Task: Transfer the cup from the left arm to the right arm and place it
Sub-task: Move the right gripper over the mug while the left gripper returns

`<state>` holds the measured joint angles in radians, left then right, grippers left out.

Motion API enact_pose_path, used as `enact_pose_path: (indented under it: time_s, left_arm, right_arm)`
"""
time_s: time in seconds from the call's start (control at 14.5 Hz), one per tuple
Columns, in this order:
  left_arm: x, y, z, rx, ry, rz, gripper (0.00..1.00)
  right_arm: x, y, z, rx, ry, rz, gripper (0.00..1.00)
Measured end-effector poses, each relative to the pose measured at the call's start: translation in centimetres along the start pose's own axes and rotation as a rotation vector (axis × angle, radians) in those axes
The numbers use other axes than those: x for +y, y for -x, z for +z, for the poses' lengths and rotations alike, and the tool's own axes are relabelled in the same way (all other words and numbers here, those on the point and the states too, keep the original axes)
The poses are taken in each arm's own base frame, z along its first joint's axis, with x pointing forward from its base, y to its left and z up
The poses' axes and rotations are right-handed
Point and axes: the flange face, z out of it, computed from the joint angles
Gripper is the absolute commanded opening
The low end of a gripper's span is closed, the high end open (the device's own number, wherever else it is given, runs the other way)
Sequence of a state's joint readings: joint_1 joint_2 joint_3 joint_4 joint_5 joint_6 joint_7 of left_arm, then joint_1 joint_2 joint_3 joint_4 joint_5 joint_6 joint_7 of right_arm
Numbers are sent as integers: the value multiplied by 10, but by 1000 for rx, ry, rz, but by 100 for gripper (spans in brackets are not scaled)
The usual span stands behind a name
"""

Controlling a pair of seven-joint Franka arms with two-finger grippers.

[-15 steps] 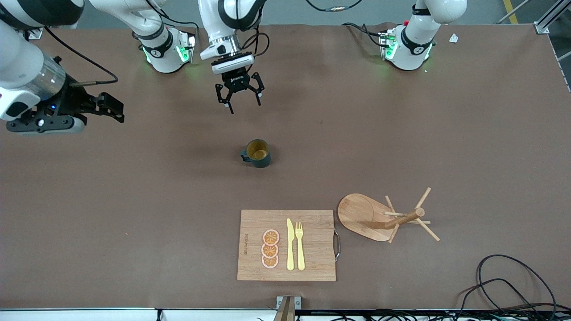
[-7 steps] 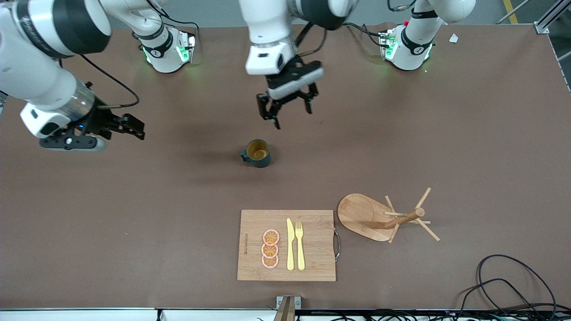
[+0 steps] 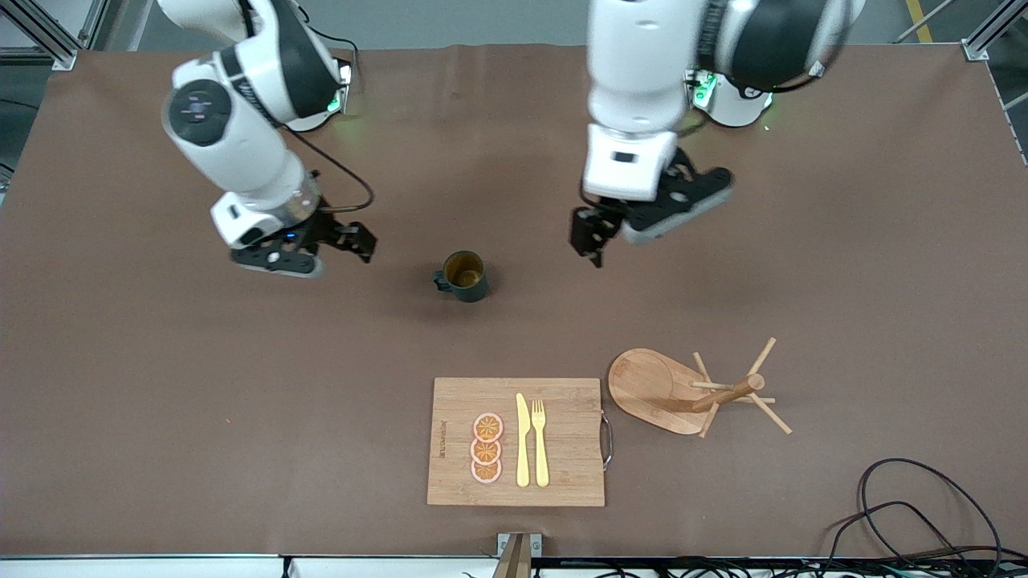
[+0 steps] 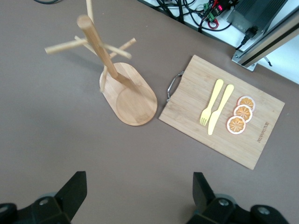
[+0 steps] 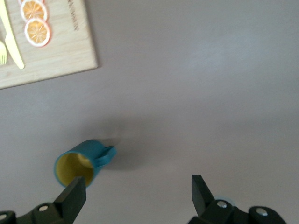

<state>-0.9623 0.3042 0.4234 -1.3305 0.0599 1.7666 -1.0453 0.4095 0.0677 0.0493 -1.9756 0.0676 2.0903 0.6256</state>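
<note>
The cup (image 3: 464, 275), a dark teal mug with a yellow inside, stands upright mid-table with its handle toward the right arm's end. My left gripper (image 3: 593, 239) hangs open and empty over bare table, apart from the cup toward the left arm's end. In the left wrist view the left gripper (image 4: 138, 190) has only table between its fingers and the cup is out of view. My right gripper (image 3: 363, 241) is open and empty over bare table toward the right arm's end. In the right wrist view the cup (image 5: 80, 163) sits just past one finger (image 5: 74, 196) of the right gripper (image 5: 138, 193).
A bamboo cutting board (image 3: 562, 437) lies nearer the front camera than the cup and bears three orange slices (image 3: 486, 448), a yellow knife (image 3: 523, 440) and a fork (image 3: 540, 441). A wooden mug tree (image 3: 683, 392) stands beside it. Black cables (image 3: 915, 506) lie at the table's corner.
The left gripper has swung from over the table's middle toward the left arm's end and risen higher. The right gripper has come in from the right arm's end toward the cup. The cup has not moved.
</note>
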Motion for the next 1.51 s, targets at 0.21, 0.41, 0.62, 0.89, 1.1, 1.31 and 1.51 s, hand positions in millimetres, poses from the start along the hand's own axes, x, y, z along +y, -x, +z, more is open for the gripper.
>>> enact_pose_path:
  time_s: [0.21,0.41,0.62,0.89,1.1,1.31,1.51]
  left_arm:
    - [-59,-58,-17,-57,-10,74,100]
    - [-108,-95,-32,-114,5,148,100]
    - [-149,-124,-43,-127,19,250,100]
    - [-201,-158,-48,-140,25,367,100]
    - [-229,-167,-57,-164,38,388,100]
    - [-240,-165,-62,-192,41,407,100]
    - [-249,-164,-60,-229,43,483,100]
  right_arm:
    - [-38,18,34,3,-7,-7,100]
    - [-74,33,76,27,-4,-55,100]
    - [-98,39,103,38,24,-57,100]
    - [-123,54,125,47,46,-30,100]
    - [-136,69,134,44,50,-23,100]
    - [-148,82,147,61,67,-34,100]
    - [-166,93,165,83,87,-33,100]
